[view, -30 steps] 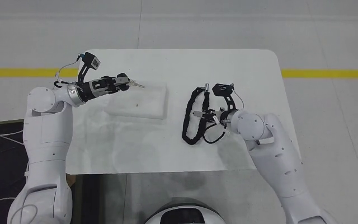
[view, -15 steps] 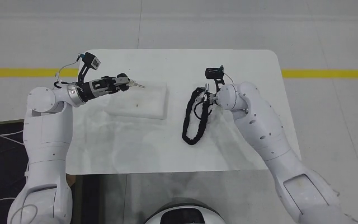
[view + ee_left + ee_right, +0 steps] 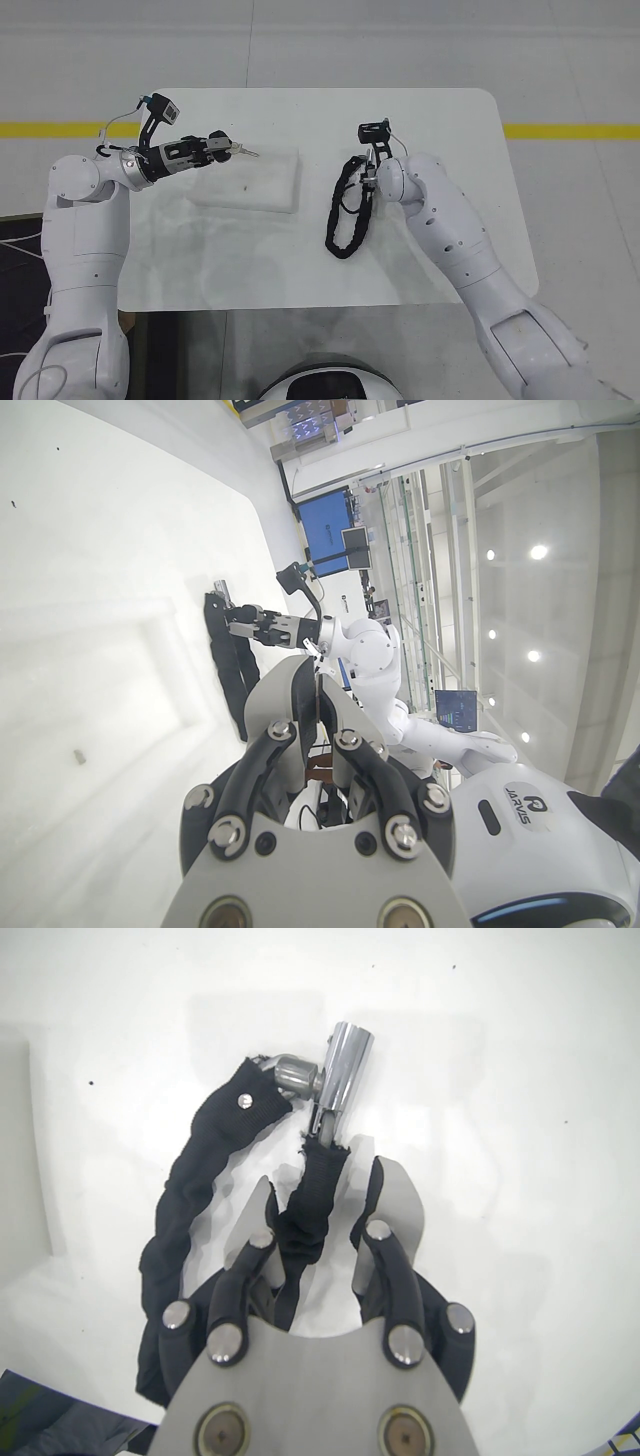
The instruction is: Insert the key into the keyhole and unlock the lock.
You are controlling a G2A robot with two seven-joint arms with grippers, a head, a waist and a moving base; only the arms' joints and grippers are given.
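First, nearest the robot, the closed end of the lock's black sleeved chain lies flat on the white surface, doubled into a narrow loop that runs away from the body. Farther along it, the right gripper sits low over one strand — fingers spread partway, straddling the sleeve. One pad seems to touch the fabric and a gap shows at the other, so nothing is clamped. Just beyond the fingertips the sleeve ends at the chrome lock cylinder, which lies on the surface. A short chrome stub joins it from the side where the second strand comes in. Which end carries the keyhole I cannot tell.

Off to the left, well apart from the chain, a white foam block rests on the surface. At its far left corner hangs the left gripper — fingers pressed together on the key, whose free end points toward the lock's side of the surface. On either side of the surface runs a yellow floor line.
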